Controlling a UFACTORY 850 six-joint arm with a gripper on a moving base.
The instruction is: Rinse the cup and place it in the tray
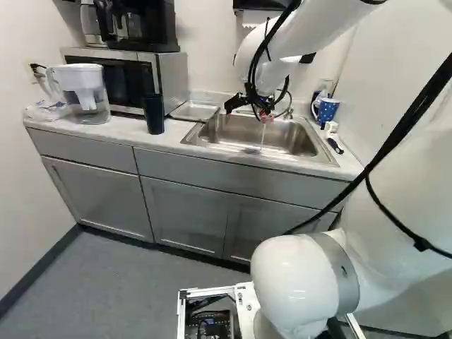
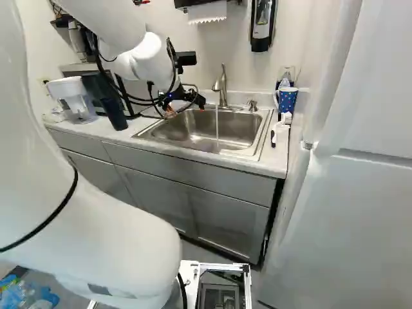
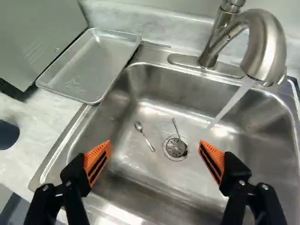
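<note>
A white robot arm [image 1: 332, 28] is reaching over a kitchen sink [image 2: 254, 153], its black gripper [image 1: 261, 113] hanging above the basin, upper right of centre in the left base view. Its two fingers are standing wide apart, orange pads [image 3: 97, 161] facing each other with the basin showing between them in the wrist view. The dark cup [image 1: 154, 114] is standing upright on the counter [image 1: 173, 138], left of the sink in the left base view, near the front corner of the microwave [image 1: 169, 74]. A shallow metal tray [image 3: 91, 65] is lying flat between microwave and sink, near the cup. Water [image 3: 229, 105] is pouring from the curved faucet [image 3: 267, 37] into the basin, ahead of the gripper. A spoon [image 3: 144, 136] is lying on the basin floor, while a second utensil [image 3: 175, 126] is resting with one end at the drain [image 3: 176, 147]. A blue dotted mug [image 2: 286, 100] is sitting at the upper right of the right base view, with a white-headed brush [image 2: 281, 132] lying just before it. At the upper left of the left base view, a white-topped pitcher [image 1: 86, 95] is standing beside the microwave, which is bearing a black coffee maker [image 1: 145, 28].
</note>
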